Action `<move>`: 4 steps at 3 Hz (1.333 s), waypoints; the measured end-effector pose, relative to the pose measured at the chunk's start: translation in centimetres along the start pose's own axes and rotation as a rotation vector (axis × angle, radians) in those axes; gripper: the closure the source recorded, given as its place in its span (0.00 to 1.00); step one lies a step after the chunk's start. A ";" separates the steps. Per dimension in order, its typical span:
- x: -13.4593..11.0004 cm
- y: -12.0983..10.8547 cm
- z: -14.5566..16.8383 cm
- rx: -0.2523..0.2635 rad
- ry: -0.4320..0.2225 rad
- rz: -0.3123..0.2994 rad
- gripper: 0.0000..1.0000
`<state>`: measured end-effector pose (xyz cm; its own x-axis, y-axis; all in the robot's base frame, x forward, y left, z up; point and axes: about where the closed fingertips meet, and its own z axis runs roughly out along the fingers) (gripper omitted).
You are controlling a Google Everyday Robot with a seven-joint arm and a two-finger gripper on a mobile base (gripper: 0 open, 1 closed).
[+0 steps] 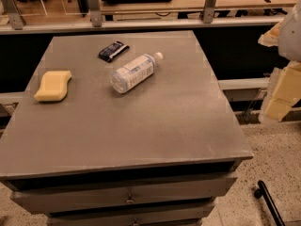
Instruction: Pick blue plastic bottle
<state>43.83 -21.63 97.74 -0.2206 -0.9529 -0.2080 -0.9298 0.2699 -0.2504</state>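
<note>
The blue plastic bottle (134,72) lies on its side on the grey cabinet top (141,121), near the centre, toward the back. It is clear with a pale blue-and-white label, and its white cap points to the back right. My gripper (278,100) shows as pale cream parts at the far right edge of the view. It is off the side of the cabinet, well to the right of the bottle, and touches nothing.
A yellow sponge (53,85) lies at the left of the top. A small dark blue wrapped packet (113,51) lies behind the bottle. Drawers (127,197) front the cabinet. A rail (141,25) runs behind it. A black bar (269,201) lies on the floor at the right.
</note>
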 end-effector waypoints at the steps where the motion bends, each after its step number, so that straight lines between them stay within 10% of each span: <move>1: -0.1 -0.1 0.0 0.003 -0.001 -0.002 0.00; 2: -2.1 -2.1 0.8 0.028 0.000 -0.106 0.00; 4: -9.8 -7.4 5.8 0.035 0.058 -0.499 0.00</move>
<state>54.55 -13.45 96.14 0.2313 -0.9729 -0.0018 -0.9158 -0.2171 -0.3380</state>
